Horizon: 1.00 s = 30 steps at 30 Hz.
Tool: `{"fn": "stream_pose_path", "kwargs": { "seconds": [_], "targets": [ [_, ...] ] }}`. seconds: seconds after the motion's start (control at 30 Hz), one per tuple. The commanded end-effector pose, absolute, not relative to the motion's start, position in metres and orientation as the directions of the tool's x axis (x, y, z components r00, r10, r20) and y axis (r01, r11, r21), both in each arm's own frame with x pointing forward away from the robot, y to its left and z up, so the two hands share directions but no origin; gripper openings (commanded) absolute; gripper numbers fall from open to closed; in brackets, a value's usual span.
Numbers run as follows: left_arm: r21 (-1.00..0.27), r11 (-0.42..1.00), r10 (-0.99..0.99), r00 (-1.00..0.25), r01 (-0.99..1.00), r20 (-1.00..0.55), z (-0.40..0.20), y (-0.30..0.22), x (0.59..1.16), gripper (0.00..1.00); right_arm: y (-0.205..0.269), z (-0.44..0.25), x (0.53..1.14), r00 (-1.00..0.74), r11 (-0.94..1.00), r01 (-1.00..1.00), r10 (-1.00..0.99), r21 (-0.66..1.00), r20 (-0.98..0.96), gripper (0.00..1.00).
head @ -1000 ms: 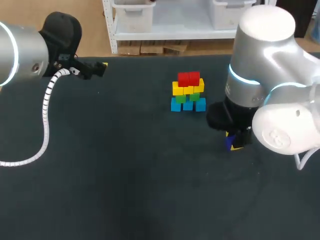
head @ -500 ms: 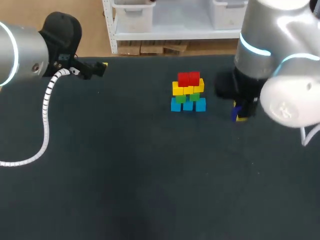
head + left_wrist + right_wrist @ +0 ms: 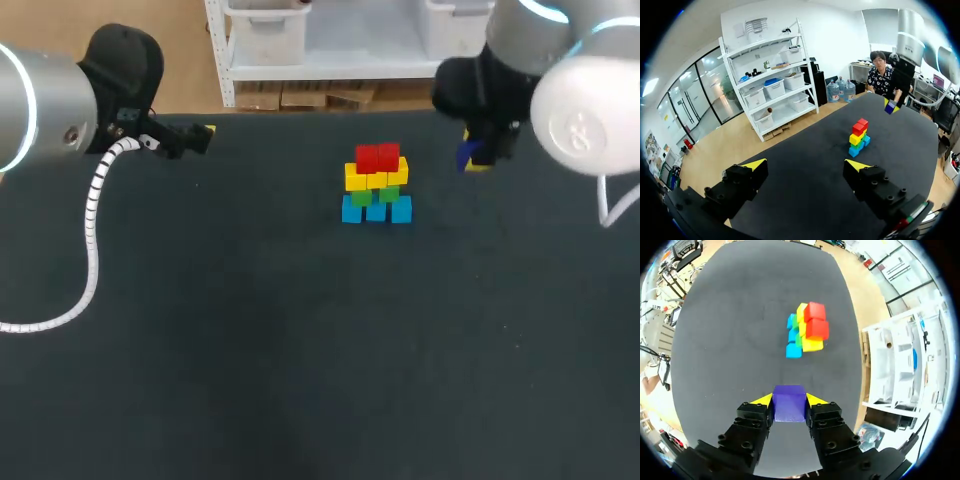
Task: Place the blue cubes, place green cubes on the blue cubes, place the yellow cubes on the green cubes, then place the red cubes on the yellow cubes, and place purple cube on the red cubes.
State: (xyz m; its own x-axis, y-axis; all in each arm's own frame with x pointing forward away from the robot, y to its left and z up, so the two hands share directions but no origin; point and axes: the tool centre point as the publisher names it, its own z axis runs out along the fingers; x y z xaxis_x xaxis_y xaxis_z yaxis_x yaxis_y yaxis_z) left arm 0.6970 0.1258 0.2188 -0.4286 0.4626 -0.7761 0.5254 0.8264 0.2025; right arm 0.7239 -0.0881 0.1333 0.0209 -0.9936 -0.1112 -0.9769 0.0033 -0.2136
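Dark, matte table top [image 3: 250, 350], slightly fuzzy like felt, with open shelving beyond its far edge. Reaching in from the right, a thick arm in glossy white and silver casing with a black wrist pointing down. Right gripper [image 3: 478, 155] held clear of the table, black blocky fingers with yellow wedge tips pressed against two opposite faces of a smooth purple cube [image 3: 789, 407].

Ahead of and below that gripper, a small stepped pile of plain, hard-edged blocks standing on the table: blue cubes [image 3: 375, 209] in a row at the base, green cubes [image 3: 375, 195] on them, yellow cubes [image 3: 375, 177] above, two red cubes [image 3: 377, 157] side by side on top.

Coming in from the left, a silver arm with a black wrist and a white coiled cable hanging from it. Left gripper [image 3: 806, 165] held high near the table's far left edge, fingers spread wide with nothing between them, aimed toward the pile well ahead of it.
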Motion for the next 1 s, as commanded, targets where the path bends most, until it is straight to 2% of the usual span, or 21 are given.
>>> {"fn": "stream_pose_path", "kwargs": {
  "seconds": [0.03, 0.37, 1.0],
  "targets": [
    [0.200, 0.824, 0.463, -0.427, 0.530, -0.777, 0.219, 0.127, 0.698, 1.00, -0.073, 0.144, 0.738, 0.032, -0.015, -0.989, -0.993, -0.146, -0.110, 0.00],
    [0.200, 0.824, 0.463, -0.427, 0.530, -0.777, 0.219, 0.127, 0.698, 1.00, -0.037, 0.154, 0.747, 0.098, -0.086, -0.992, -0.987, -0.095, -0.126, 0.00],
    [0.200, 0.824, 0.463, -0.427, 0.530, -0.777, 0.219, 0.127, 0.698, 1.00, 0.003, 0.140, 0.767, 0.108, -0.107, -0.994, -0.990, -0.025, -0.086, 0.00]
  ]
}}
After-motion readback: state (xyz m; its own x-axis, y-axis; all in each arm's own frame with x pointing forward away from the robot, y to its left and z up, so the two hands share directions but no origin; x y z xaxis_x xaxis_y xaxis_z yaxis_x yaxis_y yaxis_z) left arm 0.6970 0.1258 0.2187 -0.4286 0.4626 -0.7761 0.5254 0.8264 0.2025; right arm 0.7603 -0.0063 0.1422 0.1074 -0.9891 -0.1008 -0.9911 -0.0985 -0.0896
